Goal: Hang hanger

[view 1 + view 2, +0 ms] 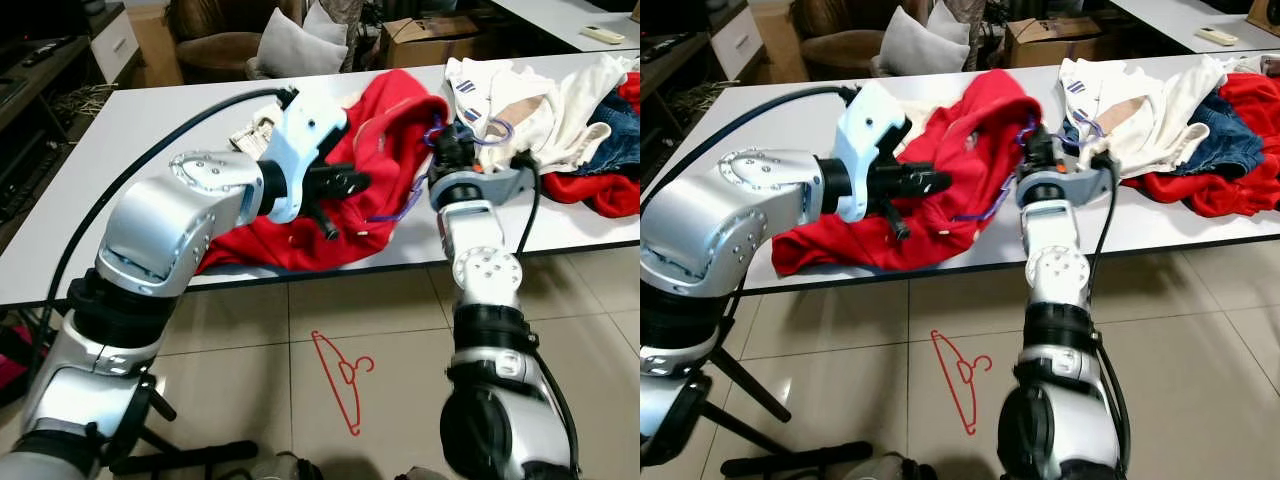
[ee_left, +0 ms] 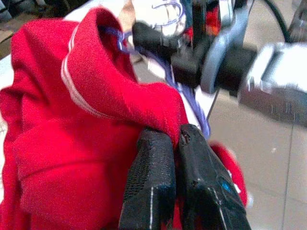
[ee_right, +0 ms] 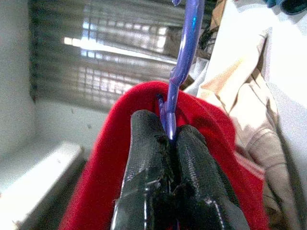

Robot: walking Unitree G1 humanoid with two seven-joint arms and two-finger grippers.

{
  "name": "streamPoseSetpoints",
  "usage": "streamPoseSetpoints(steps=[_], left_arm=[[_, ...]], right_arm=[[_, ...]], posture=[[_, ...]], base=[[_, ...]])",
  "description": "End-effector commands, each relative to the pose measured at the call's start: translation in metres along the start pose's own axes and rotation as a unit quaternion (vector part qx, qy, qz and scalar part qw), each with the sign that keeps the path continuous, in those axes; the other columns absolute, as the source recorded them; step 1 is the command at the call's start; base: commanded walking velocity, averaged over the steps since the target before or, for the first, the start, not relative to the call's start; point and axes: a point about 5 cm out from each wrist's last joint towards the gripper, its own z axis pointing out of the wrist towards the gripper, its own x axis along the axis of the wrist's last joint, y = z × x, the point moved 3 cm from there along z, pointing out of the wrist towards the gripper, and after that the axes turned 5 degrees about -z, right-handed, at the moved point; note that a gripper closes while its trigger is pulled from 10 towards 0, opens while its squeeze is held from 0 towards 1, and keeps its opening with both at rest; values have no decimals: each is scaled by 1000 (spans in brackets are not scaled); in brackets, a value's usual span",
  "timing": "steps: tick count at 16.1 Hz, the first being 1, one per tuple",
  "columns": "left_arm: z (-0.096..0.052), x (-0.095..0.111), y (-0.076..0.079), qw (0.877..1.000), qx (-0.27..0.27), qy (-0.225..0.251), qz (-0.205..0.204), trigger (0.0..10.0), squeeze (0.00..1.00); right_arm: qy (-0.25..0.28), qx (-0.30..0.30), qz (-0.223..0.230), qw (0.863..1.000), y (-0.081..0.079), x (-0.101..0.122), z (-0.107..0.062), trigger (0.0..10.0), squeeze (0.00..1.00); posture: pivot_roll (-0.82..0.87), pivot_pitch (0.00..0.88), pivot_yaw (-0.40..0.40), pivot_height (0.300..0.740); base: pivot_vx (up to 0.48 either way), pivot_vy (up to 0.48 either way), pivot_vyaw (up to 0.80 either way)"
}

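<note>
The purple hanger [image 3: 184,52] sits inside the neck of the red sweatshirt [image 1: 330,200] on the white table [image 1: 150,130], its hook rising above the collar and one thin purple arm showing along the near right side of the garment. My left tool [image 1: 335,195] reaches in from the left over the sweatshirt; its two black fingers [image 2: 158,182] are pressed together, pinching a fold of the red cloth at their tips. To the right of it my right tool [image 3: 169,136] stands at the collar with its fingers pinched on the hanger's stem, just below the hook, the red fabric bunched around them. Farther right on the table lies a heap of clothes [image 1: 560,120]: white and beige pieces, something in blue denim and more red. On the tiled floor [image 1: 250,360] near me, between my two arms, lies a red hanger [image 1: 340,380].
</note>
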Motion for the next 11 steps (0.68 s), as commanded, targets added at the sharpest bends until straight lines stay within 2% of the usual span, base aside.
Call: streamPoseSetpoints(steps=[1,2,3,5,6,8,9,10,11], left_arm=[[-1,6,11,1000,-20,16,-3,0,0],[1,19,22,997,-47,49,-25,0,0],[3,28,29,995,-63,71,-38,0,0],[4,47,37,987,-85,117,-67,0,0],[3,64,32,979,-83,161,-98,0,0],[1,71,21,976,-55,176,-113,0,0],[0,68,15,980,-39,165,-107,0,0],[2,58,17,986,-36,135,-88,8588,0],[3,52,22,988,-49,118,-83,10000,0]], right_arm=[[26,8,47,999,-18,1,8,0,0],[28,8,26,999,-18,-1,11,0,0],[26,0,27,999,-16,-6,12,0,0],[8,-20,24,999,-10,-24,13,0,0],[-33,-13,-5,999,-13,-47,10,0,0],[-56,0,-25,998,-18,-61,6,0,0],[-58,6,-21,998,-19,-61,4,0,0],[-53,9,-15,998,-19,-57,4,0,0],[-49,11,-13,999,-18,-54,4,0,0]], posture=[[-148,0,93,710],[-144,0,91,710],[-144,0,91,710],[-138,0,91,710],[-140,0,99,710],[-143,0,103,710],[-150,0,106,710],[-153,0,107,710],[-157,0,110,710]], base=[[0,0,0],[0,0,0],[0,0,0],[0,0,0],[0,0,0],[0,0,0],[0,0,0],[0,0,0],[0,0,0]])
